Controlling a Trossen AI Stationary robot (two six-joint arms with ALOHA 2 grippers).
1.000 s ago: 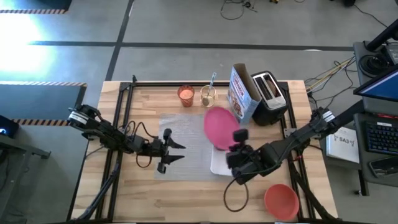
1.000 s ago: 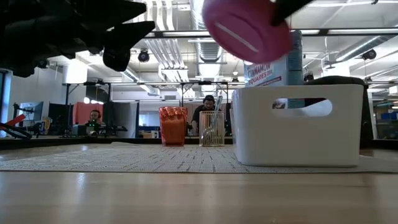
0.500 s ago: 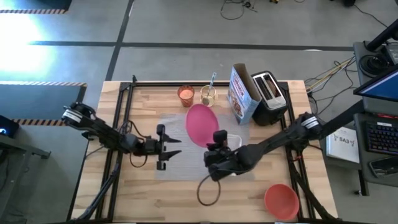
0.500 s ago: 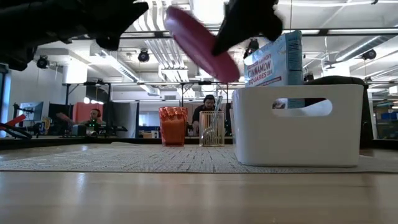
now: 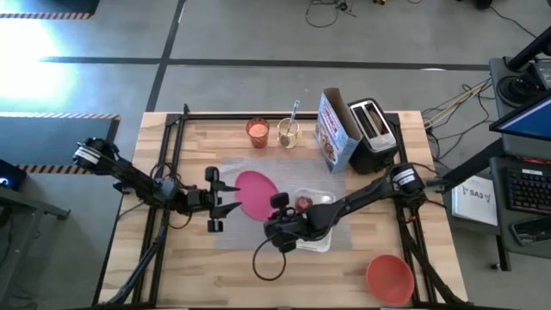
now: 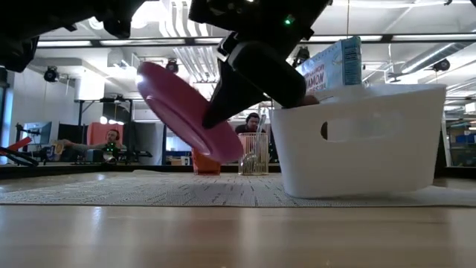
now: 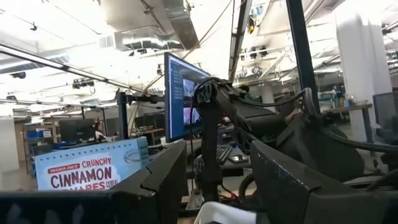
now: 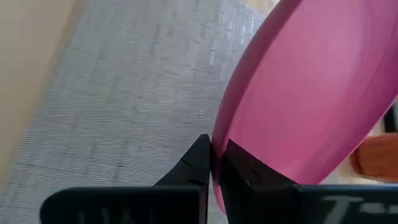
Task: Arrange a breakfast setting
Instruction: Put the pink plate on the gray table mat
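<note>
Gripping the round pink plate (image 5: 256,194) by its rim, the right gripper (image 5: 277,226) has swung further left and lower than a moment ago, so the plate now hangs tilted over the middle of the grey translucent mat (image 5: 237,176) rather than beside the cereal box (image 5: 337,129); in the low view its lower edge (image 6: 216,152) is still clear of the mat. The right wrist view shows both fingers (image 8: 199,163) pinched on the plate's edge. Shifted slightly left since the earlier frames, the left gripper (image 5: 225,200) hovers just beside the plate with its fingers spread apart. Uncovered now, the white bin (image 5: 320,241) sits on the mat's right side with the red apple (image 5: 303,203) inside. At the table's far edge stand the small orange cup (image 5: 257,132) and a mesh holder (image 5: 287,133) with the metal spoon (image 5: 294,110), and the orange-red bowl (image 5: 389,277) rests at the near right corner
</note>
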